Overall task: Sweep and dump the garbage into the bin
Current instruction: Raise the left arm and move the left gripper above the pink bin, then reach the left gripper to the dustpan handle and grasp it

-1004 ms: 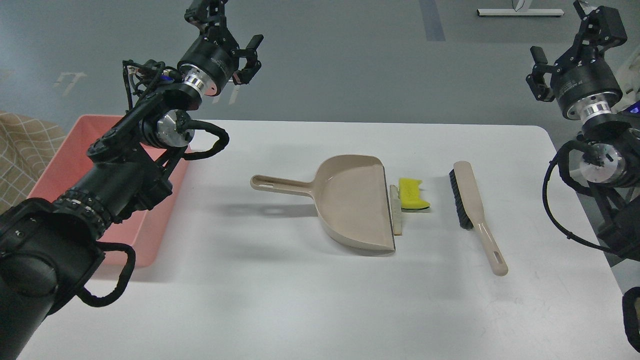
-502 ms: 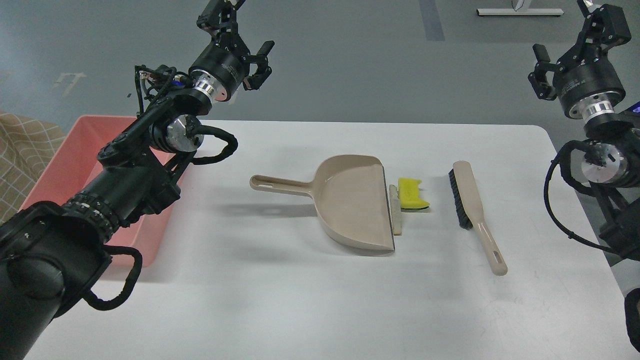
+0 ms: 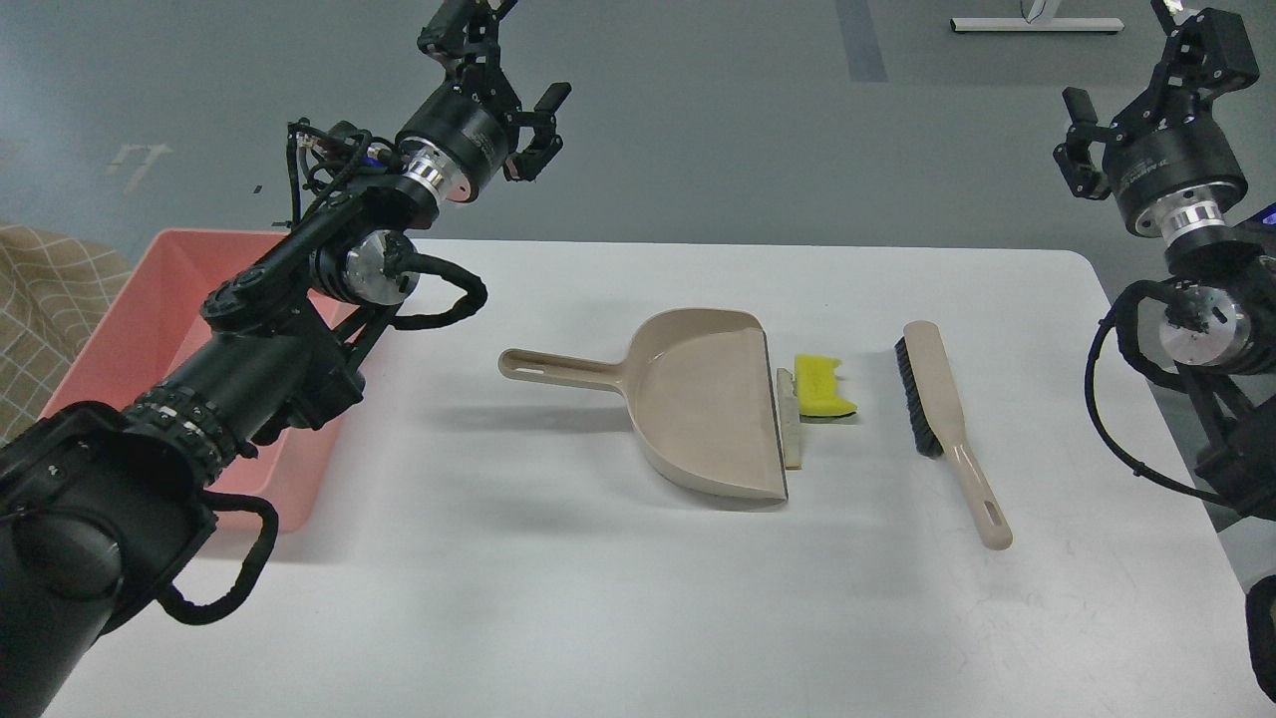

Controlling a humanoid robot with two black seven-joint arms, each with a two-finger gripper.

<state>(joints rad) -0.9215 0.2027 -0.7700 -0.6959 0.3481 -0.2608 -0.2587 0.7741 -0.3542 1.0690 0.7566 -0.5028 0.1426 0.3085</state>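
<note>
Well below both raised arms, on the white bench (image 3: 558, 598), the garbage (image 3: 821, 387) lies between the dustpan (image 3: 698, 414) lip and the brush (image 3: 942, 419), with the bin (image 3: 120, 329) at the left edge partly hidden by the left arm. Nothing is held, so this looks like the reach-in step; next, each arm must descend to a handle. The left gripper (image 3: 503, 60) shows spread jaws, and so does the right gripper (image 3: 1146, 70).

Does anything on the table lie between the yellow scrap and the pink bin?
Yes. The dustpan lies directly left of the yellow scrap and the beige strip, its open mouth facing them, with the bin further left.
</note>
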